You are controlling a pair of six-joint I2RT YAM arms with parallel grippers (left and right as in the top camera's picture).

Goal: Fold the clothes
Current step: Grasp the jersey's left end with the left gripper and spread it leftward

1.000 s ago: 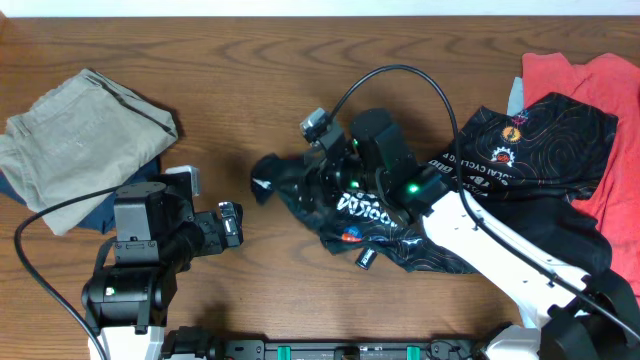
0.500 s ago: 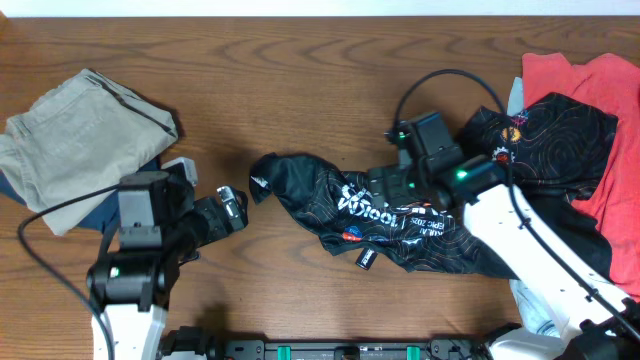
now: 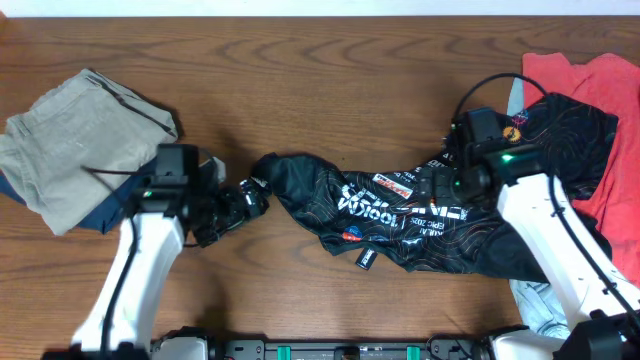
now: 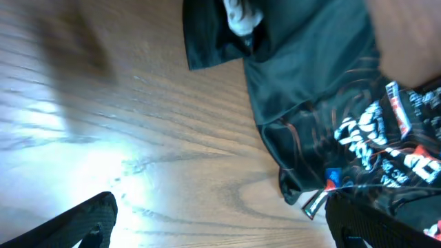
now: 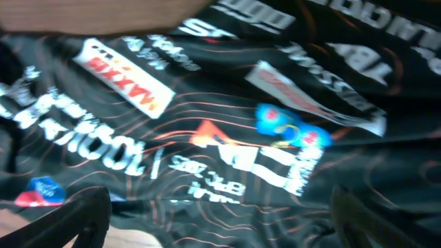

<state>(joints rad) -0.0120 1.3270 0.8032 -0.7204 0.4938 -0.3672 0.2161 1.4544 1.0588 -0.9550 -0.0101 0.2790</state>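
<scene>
The black jersey point(image 3: 400, 215) with orange contour lines, white lettering and logos lies crumpled lengthwise across the table's middle. Its right part rests on a red shirt point(image 3: 600, 75). My left gripper point(image 3: 250, 197) is open, empty and just left of the jersey's left sleeve tip. In the left wrist view the gripper point(image 4: 227, 231) is over bare wood, with the jersey point(image 4: 324, 89) ahead at upper right. My right gripper point(image 3: 440, 185) is open above the jersey's middle. The right wrist view shows the gripper point(image 5: 220, 227) spread wide over the printed fabric point(image 5: 227, 138).
A khaki garment point(image 3: 80, 130) lies folded at far left on a dark-blue piece point(image 3: 110, 215). A light-blue cloth point(image 3: 540, 310) shows under my right arm at lower right. A small tag point(image 3: 366, 260) sticks out at the jersey's front edge.
My right gripper has moved right along the jersey, away from its left end. My left gripper has moved down and slightly right to the jersey's left sleeve. The jersey lies as it did before.
</scene>
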